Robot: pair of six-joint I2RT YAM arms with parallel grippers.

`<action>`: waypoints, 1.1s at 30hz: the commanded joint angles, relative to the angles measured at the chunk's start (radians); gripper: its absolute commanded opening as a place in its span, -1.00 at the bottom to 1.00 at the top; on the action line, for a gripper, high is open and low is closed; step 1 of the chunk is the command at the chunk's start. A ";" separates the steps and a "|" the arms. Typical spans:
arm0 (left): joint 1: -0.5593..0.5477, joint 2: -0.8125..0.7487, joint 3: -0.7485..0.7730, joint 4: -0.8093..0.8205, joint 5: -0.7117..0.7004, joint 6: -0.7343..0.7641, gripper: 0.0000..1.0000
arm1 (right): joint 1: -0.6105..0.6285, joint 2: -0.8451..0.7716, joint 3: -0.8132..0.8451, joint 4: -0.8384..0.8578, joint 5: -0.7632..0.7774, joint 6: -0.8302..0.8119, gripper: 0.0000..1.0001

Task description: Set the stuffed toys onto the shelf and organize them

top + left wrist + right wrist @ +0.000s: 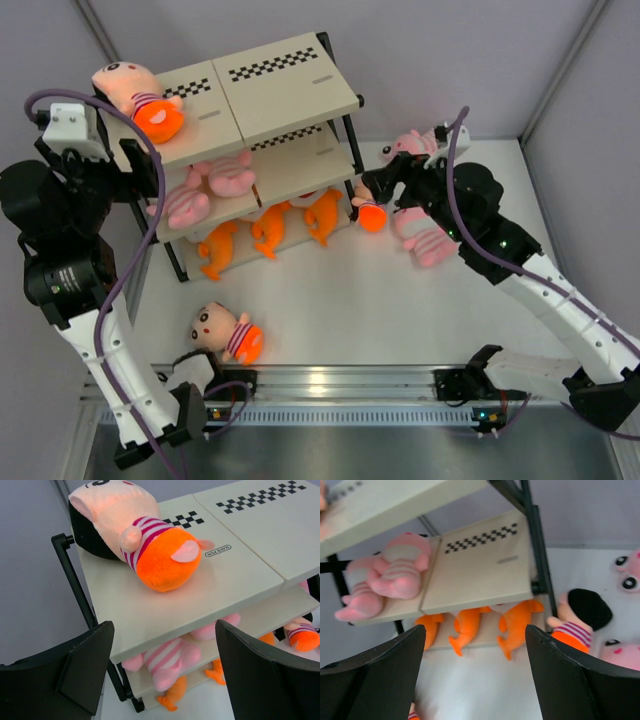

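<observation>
The left fingers [85, 670] stand spread wide with nothing between them. They hover just before the 9 o'clock end of the shelf's [290, 95] top board, where a striped-shirt doll [150, 545] lies on its side, free of any grip. The right fingers [570, 675] are likewise spread and empty, and face the shelf from its 3 o'clock side. A second doll [580, 617] sits just beside the right post, at about 6 o'clock from them.

Pink striped animals [395, 570] fill the left half of the middle board and orange fish [470, 630] the bottom one. On the surface [380, 310], a third doll [225, 335] lies at the shelf's 6 o'clock and loose pink animals [425, 240] at its 3 o'clock.

One placing looks finished and the next pick is due. The right fingers would need to straddle the second doll's body, close on it, and carry it up to the top board.
</observation>
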 commanded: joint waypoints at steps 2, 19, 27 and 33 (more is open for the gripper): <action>0.004 -0.059 -0.016 -0.090 0.008 0.069 0.76 | -0.156 -0.070 -0.141 -0.029 -0.098 -0.046 0.60; 0.004 -0.237 -0.159 -0.487 -0.069 0.317 0.76 | -0.287 0.480 -0.228 0.281 -0.229 -0.342 0.53; 0.004 -0.237 -0.159 -0.513 0.000 0.331 0.75 | -0.291 0.678 -0.139 0.346 -0.228 -0.270 0.10; 0.004 -0.252 -0.222 -0.520 0.141 0.366 0.70 | -0.297 0.464 -0.272 0.261 -0.156 -0.226 -1.00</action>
